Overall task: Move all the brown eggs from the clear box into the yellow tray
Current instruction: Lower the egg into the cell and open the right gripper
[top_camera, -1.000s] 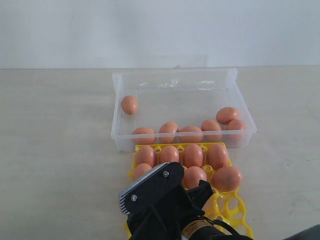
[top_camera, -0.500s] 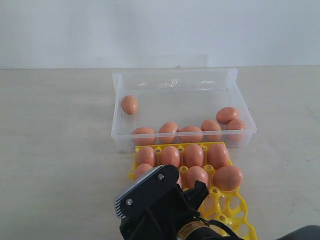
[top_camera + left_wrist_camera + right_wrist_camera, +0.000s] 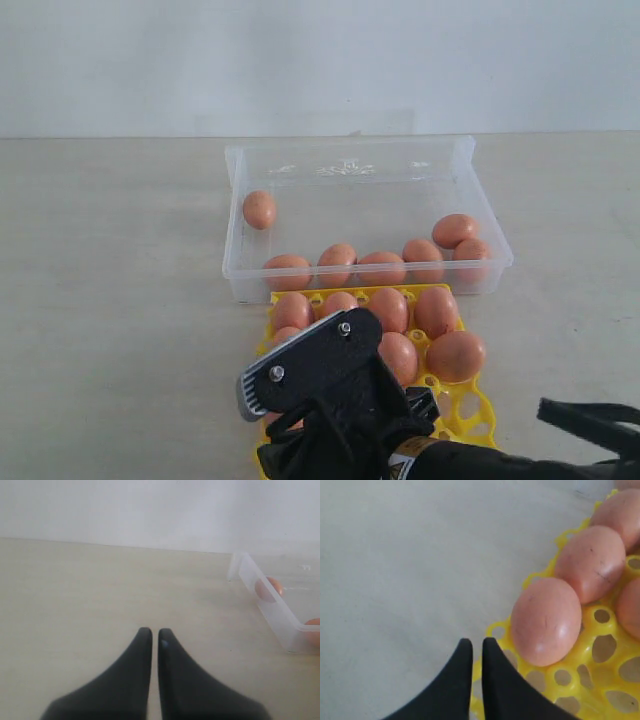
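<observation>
The clear box (image 3: 232, 215) holds several brown eggs: one alone at its left wall (image 3: 259, 209), the others along its near wall (image 3: 381, 267). Just in front lies the yellow tray (image 3: 470, 415) with several eggs (image 3: 436, 311) in its cups. My right arm's black wrist (image 3: 310, 375) covers the tray's near left part. In the right wrist view my right gripper (image 3: 475, 642) is shut and empty at the tray's edge (image 3: 587, 632), beside an egg (image 3: 546, 621). My left gripper (image 3: 151, 631) is shut over bare table, left of the box's corner (image 3: 270, 605).
The pale tabletop (image 3: 110, 300) stretches to the left of the box and the tray. A white wall (image 3: 320, 60) stands behind the table. A black cable (image 3: 590, 420) juts in at the lower right.
My right arm's wrist has shifted a little up and farther over the tray, hiding more of its near eggs. The cable has come farther into view. No egg has moved.
</observation>
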Controlling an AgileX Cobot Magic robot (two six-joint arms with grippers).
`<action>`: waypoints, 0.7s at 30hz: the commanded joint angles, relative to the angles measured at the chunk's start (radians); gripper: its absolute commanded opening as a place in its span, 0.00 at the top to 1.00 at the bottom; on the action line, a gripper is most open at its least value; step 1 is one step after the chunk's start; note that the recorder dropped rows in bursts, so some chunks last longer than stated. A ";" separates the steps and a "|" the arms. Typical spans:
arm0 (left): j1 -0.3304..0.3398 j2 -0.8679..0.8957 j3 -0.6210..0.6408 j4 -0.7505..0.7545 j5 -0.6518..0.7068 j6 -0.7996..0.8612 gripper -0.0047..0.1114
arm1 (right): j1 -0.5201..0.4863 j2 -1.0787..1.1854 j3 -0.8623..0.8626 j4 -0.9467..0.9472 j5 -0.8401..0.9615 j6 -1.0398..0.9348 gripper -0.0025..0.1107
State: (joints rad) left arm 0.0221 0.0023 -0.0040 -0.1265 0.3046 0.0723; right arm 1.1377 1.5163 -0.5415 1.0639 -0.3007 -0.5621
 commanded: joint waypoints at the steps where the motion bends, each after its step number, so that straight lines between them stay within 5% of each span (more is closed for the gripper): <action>1: -0.004 -0.002 0.004 0.004 -0.013 0.004 0.92 | -0.001 0.047 0.004 0.003 -0.042 -0.013 0.98; 21: -0.004 -0.002 0.004 0.004 -0.013 0.004 0.92 | -0.001 0.123 -0.013 0.001 -0.062 0.003 0.98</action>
State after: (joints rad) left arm 0.0221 0.0023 -0.0040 -0.1265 0.3046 0.0723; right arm 1.1377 1.6717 -0.5395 1.0664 -0.4059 -0.5612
